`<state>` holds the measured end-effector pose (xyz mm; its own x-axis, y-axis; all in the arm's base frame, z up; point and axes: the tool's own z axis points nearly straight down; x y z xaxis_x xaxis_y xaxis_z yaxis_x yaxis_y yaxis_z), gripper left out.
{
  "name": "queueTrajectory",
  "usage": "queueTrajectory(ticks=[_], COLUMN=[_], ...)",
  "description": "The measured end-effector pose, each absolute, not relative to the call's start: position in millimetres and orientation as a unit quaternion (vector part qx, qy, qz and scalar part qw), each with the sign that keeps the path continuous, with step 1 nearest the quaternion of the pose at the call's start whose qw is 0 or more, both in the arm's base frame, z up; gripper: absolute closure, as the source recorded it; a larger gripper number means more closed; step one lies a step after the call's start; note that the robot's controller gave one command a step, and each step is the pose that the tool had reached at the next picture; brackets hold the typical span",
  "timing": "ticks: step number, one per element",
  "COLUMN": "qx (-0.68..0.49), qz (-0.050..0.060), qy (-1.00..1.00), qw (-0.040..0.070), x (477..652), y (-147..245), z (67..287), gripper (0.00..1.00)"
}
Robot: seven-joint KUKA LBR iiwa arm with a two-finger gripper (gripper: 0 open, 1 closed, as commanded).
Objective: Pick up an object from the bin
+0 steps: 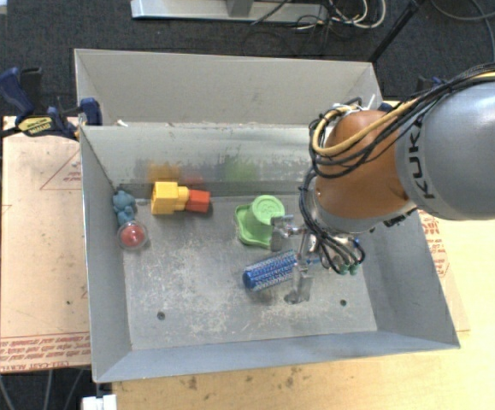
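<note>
the blue ridged roller has its right end hidden under the end effector. the right rim of the green cup is covered by the wrist.

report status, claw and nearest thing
Claw low in bin, right of centre. Blue bristly roller right beside it, contact unclear. Green cup close behind roller, not on it.

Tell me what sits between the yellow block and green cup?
Camera view: an orange block touching the yellow block, then bare floor before the green cup.
</note>
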<state>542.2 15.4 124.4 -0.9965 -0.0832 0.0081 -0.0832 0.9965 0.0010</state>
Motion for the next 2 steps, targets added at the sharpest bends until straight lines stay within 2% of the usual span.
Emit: queueTrajectory(ticks=[1, 2], qx=[0.042, 0.041], qz=[-0.001, -0.001], qy=[-0.999, -0.999], qw=[0.0, 0.0], x=[544.7, 544.7], y=[15.9, 16.0], z=[128.9, 128.9], gripper=[1.0, 0.0])
